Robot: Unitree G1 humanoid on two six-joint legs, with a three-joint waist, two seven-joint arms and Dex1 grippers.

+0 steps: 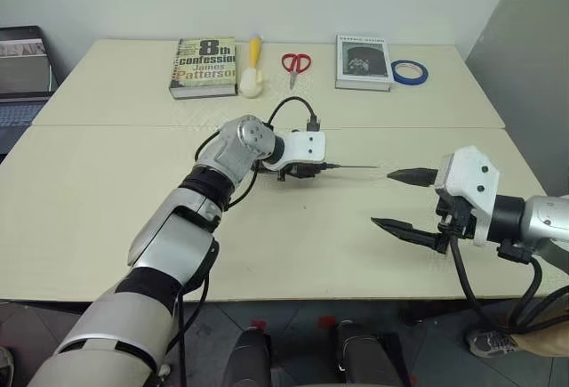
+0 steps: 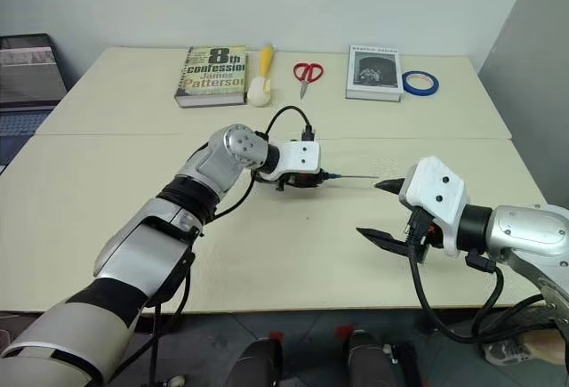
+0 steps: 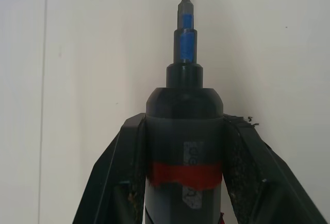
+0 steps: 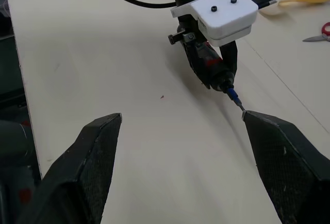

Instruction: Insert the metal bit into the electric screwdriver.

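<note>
I'm gripping the screwdriver (image 1: 298, 170) in the closed left gripper (image 1: 302, 168), its bit (image 1: 356, 167) already seated, pointing along the table (image 1: 107, 191) at my wide-open, empty right gripper (image 1: 404, 200).

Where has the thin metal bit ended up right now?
The metal bit sticks out of the tip of the electric screwdriver held in the left gripper, mid-table, pointing toward the open right gripper.
</note>
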